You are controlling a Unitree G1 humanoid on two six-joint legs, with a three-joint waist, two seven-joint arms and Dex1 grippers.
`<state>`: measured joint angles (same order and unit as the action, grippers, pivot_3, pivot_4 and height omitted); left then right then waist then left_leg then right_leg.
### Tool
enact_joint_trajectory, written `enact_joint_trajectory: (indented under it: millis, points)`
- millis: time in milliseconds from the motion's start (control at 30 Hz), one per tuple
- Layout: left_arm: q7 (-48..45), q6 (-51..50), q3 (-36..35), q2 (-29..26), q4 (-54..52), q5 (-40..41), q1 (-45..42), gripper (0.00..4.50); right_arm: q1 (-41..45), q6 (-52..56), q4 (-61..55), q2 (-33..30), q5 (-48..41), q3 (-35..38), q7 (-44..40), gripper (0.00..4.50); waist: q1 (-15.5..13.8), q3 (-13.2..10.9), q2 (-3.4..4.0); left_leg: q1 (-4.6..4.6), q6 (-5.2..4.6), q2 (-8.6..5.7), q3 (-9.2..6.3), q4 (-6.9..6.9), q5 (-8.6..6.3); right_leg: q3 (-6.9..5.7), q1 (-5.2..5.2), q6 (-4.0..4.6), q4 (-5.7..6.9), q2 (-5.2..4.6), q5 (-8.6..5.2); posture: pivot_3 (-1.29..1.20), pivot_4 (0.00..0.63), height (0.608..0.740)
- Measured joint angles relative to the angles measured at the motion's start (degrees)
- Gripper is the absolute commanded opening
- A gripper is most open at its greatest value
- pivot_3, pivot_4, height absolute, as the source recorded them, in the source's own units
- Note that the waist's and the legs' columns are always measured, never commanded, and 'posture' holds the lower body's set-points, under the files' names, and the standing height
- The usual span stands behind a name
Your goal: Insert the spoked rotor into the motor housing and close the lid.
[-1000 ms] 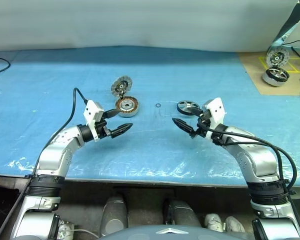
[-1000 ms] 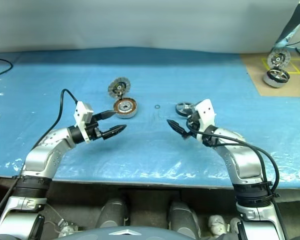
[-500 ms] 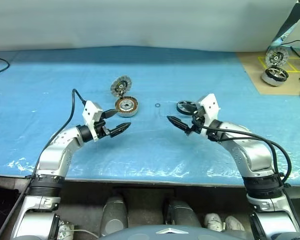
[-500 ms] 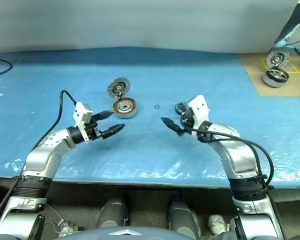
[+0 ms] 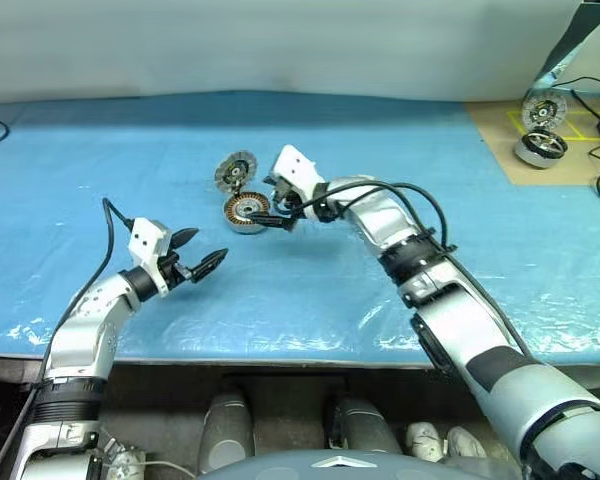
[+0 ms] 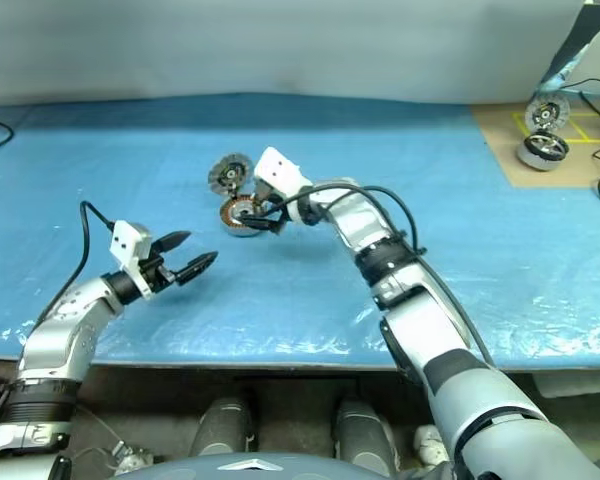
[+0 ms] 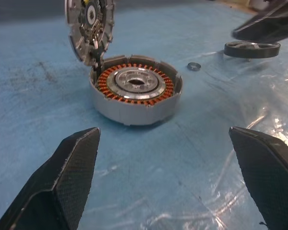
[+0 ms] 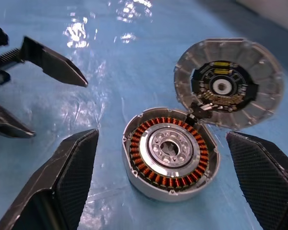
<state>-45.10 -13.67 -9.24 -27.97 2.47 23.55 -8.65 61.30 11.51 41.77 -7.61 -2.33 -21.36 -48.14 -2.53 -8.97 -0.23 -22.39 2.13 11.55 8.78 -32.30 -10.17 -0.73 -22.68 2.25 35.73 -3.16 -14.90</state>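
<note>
Your right gripper [image 5: 270, 207] is standing with its jaws fully spread and gripping nothing. A second ago it was hovering just beside the spoked rotor [image 7: 252, 48]; it has since swung across to your left and is now hanging over the motor housing [image 8: 170, 153]. Your left gripper [image 5: 211, 243] is also spread wide and empty, and it has drawn back to your left, so it is now pointing at the housing from farther off.

That means the rotor is not travelling with the right hand. It is lying flat on the blue table cover [image 5: 100, 150], well apart from the housing, with the tiny ring [image 7: 194, 66] between them. The housing's copper windings are showing uncovered, and the lid [image 8: 228, 84] is standing open on its hinge at the rim. I judge that insertion has not started and that you are going to need to return for the rotor.

Counting: 2 grippers, 1 housing, 1 lid, 1 rotor, 1 tiny ring. On the tan board [image 5: 500, 130] at the far right, 1 spare motor [image 5: 538, 148] is sitting with 1 upright disc [image 5: 545, 108].
</note>
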Motion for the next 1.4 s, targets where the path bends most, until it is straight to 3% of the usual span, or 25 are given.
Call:
enact_joint_trajectory:
  millis: [200,400,1033,1233,1400]
  points:
    - [2.9,-0.6,-0.7,1.0,-5.7,0.6,4.3,4.50,8.8,-12.3,20.7,7.6,6.7,-2.0,-2.3,4.47,0.1,0.0,-0.01,-0.53,-0.19,0.23,-0.15,-0.26,0.10,-0.41,-0.31,0.18,0.16,0.03,-0.08,0.00,0.150,0.740]
    - [4.9,-1.5,-0.5,2.2,-9.3,0.7,7.0,4.50,13.6,-16.6,31.8,10.3,13.2,-2.0,2.5,4.47,0.0,0.0,0.03,-0.61,-0.03,0.28,-0.21,-0.46,0.00,-0.51,-0.31,0.24,0.27,0.02,-0.08,0.00,0.150,0.740]
    - [6.7,-2.5,1.0,3.4,-11.8,0.6,6.7,4.50,11.3,-14.0,35.7,14.1,20.9,0.2,12.1,4.47,0.1,-0.1,0.19,-0.53,-0.02,0.32,-0.18,-0.74,-0.01,-0.44,-0.49,0.47,0.96,0.01,-0.21,0.00,0.150,0.740]
    - [6.7,-3.4,2.6,3.7,-11.8,0.6,6.6,4.50,11.2,-11.1,34.5,13.6,20.7,2.6,12.8,2.56,-0.1,-0.1,0.20,-0.47,-0.01,0.30,-0.18,-0.74,-0.01,-0.43,-0.42,0.46,0.96,-0.01,-0.22,0.00,0.150,0.740]
    - [6.8,-4.3,3.0,3.7,-11.8,0.6,5.2,4.50,10.7,-10.3,33.6,13.0,22.8,1.4,13.7,2.56,-0.1,-0.1,0.26,-0.28,-0.01,0.30,-0.17,-0.74,-0.02,-0.42,-0.26,0.46,0.97,-0.01,-0.22,0.00,0.150,0.740]
